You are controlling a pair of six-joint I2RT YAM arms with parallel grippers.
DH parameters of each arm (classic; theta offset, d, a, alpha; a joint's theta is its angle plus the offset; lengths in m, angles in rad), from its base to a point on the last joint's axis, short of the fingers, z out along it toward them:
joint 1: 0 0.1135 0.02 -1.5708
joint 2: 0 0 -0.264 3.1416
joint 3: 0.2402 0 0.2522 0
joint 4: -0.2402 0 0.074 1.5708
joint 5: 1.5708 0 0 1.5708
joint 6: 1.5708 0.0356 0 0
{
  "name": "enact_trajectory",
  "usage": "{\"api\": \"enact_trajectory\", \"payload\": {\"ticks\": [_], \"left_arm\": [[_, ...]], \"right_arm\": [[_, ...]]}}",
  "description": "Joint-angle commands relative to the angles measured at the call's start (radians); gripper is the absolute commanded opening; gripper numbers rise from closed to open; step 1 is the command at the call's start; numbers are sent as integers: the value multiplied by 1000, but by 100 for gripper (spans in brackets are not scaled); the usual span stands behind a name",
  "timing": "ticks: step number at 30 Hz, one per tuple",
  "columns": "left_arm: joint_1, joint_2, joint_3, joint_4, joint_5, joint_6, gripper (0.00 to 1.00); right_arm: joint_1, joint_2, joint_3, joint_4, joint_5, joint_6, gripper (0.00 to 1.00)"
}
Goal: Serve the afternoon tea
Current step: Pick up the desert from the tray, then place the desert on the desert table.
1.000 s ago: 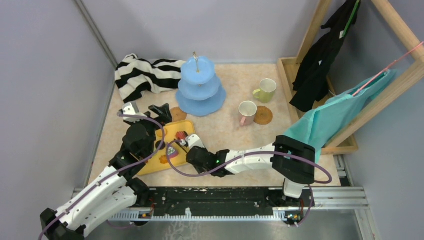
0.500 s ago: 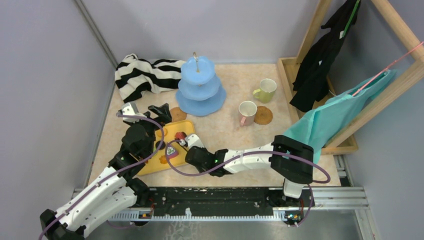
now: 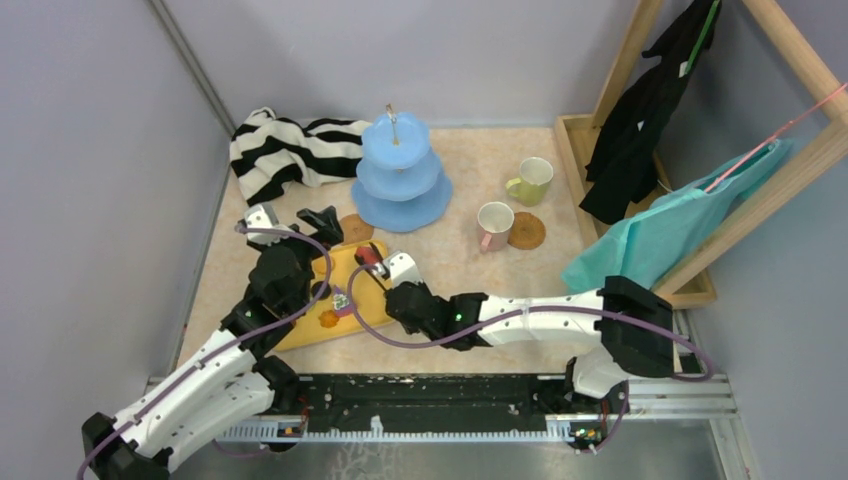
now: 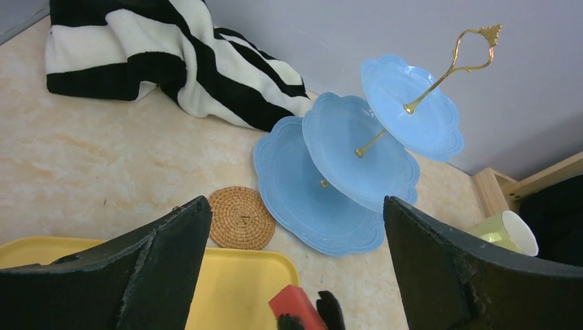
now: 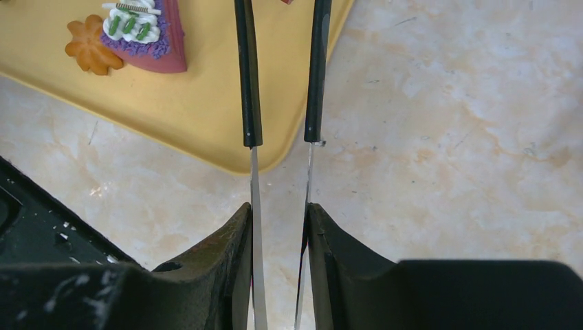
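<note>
My right gripper point(image 3: 402, 278) point(image 5: 278, 213) is shut on a pair of metal tongs point(image 5: 249, 103) with black tips. The tongs pinch a red cake piece point(image 3: 368, 255) point(image 4: 294, 304) over the far right corner of the yellow tray point(image 3: 345, 272) point(image 5: 206, 117). A purple-iced cake slice point(image 3: 341, 300) point(image 5: 148, 41) and an orange cookie point(image 3: 326, 319) point(image 5: 88, 47) lie on the tray. The light-blue three-tier stand point(image 3: 398, 175) point(image 4: 323, 192) stands empty behind the tray. My left gripper point(image 3: 292, 220) point(image 4: 295, 213) hangs open above the tray's far edge, holding nothing.
One cork coaster point(image 3: 355, 227) point(image 4: 240, 218) lies between tray and stand. A pink-handled cup point(image 3: 493, 224) stands beside the other coaster point(image 3: 527, 231), with a yellow-green cup point(image 3: 530, 180) point(image 4: 509, 234) behind. A striped cloth point(image 3: 290, 150) lies back left. A wooden rack point(image 3: 700, 180) with clothes fills the right.
My right arm has risen a little, holding the red piece in the tongs over the tray's far right corner. The jaws squeezed the tongs tighter. The left arm stayed put.
</note>
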Motion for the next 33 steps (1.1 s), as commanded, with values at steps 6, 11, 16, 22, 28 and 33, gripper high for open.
{"api": "enact_trajectory", "payload": {"ticks": [6, 11, 16, 22, 28, 33], "left_arm": [[-5, 28, 65, 13, -41, -3, 99], [-4, 42, 72, 13, -33, -5, 99], [-4, 50, 72, 12, -17, -18, 99], [-4, 60, 75, 21, 2, -22, 99], [-4, 70, 74, 33, 15, -25, 99], [-4, 84, 74, 42, 21, -26, 99]], "right_arm": [[-9, -112, 58, -137, 169, -25, 13], [-48, -159, 75, -213, 217, -34, 13], [-118, -201, 88, -251, 224, -56, 13], [-220, -197, 128, -263, 193, -102, 14], [-322, -160, 186, -248, 141, -154, 14], [-395, -106, 253, -242, 88, -195, 14]]}}
